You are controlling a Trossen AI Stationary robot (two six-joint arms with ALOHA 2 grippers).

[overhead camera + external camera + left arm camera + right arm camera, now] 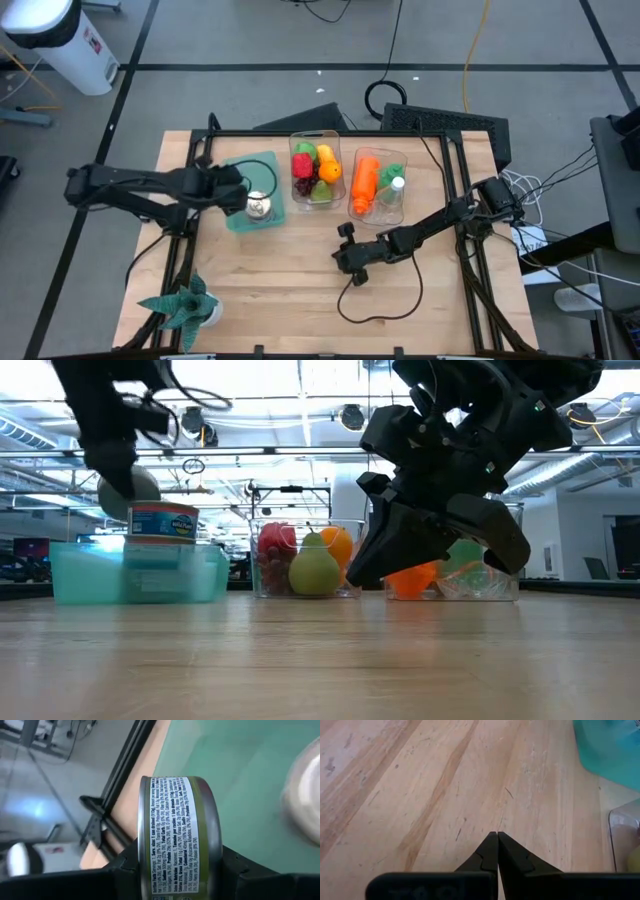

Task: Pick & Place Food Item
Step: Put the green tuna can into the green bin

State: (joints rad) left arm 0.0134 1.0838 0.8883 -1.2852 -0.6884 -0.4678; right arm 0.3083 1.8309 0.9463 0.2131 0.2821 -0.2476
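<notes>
Between the left gripper's (172, 870) fingers (107, 880), a small food can (175, 835) is pinched by its flat ends, its printed nutrition label facing the wrist camera. In the high view the left gripper (243, 192) holds this can (259, 206) over the teal tray (262, 217) at the counter's (300, 290) rear left; in the low view the can (162, 523) is well above the tray's (90, 575) rim. A second round object (305, 805) lies blurred on the tray beside it. Right of the tray stands a clear bin (318, 165) of fruit (312, 167), then another clear bin (383, 187) with an orange bottle (364, 182). The right gripper (497, 845) has its fingers pressed together, empty, and hangs just above the bare counter at mid-table (352, 262). A green plant (183, 306) stands at the counter's front left corner.
</notes>
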